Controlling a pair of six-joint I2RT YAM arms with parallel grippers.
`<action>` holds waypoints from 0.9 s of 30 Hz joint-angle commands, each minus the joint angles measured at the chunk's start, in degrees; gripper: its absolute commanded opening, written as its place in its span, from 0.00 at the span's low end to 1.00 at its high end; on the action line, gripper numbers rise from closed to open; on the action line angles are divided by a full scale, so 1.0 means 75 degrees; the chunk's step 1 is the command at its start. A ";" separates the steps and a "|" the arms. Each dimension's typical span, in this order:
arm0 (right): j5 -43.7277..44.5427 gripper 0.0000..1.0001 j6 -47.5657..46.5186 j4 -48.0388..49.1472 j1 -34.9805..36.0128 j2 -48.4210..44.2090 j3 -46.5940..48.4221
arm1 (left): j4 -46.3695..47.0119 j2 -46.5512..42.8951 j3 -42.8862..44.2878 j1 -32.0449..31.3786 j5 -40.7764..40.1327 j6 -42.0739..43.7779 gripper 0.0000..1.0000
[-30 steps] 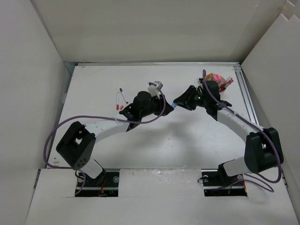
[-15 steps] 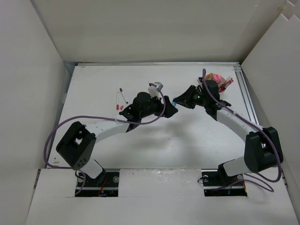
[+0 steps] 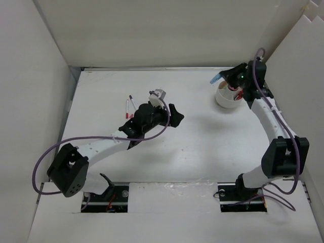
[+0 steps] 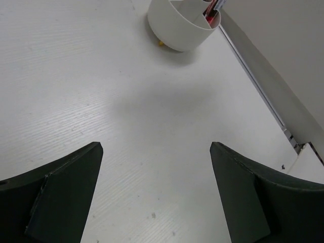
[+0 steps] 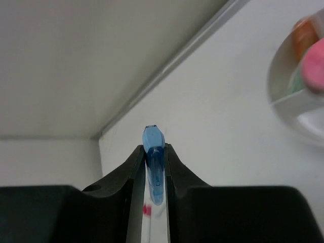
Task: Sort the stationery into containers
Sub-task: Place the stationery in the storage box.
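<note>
My right pincer (image 3: 221,79) is clenched on the blue pen (image 5: 154,169), whose length points to 9 o'clock. The white cup (image 3: 225,103) sits just at its 5 o'clock. My left pincer (image 3: 175,115) gapes empty, with loose pens (image 3: 126,109) at its 9 o'clock.

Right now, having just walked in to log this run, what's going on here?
Stationery is being sorted into a white cup. The right gripper is shut on a blue pen, close beside the cup at the far right of the table. The left gripper hangs open and empty over the middle. Two pens lie loose on the table to its left.
</note>
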 commanded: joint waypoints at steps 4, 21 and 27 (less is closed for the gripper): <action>0.4076 0.02 -0.0075 -0.1150 -0.0576 0.0956 0.1647 | 0.0011 -0.0333 -0.0528 -0.0011 -0.0531 0.0458 0.86; 0.7664 0.01 -0.0895 -0.2921 -0.0672 0.3911 0.4732 | -0.0036 -0.0556 -0.0599 -0.0011 0.0219 0.0563 0.86; 0.8111 0.01 -0.1048 -0.2921 -0.0262 0.4239 0.4732 | -0.0036 -0.0556 -0.0599 -0.0011 0.0313 0.0493 0.86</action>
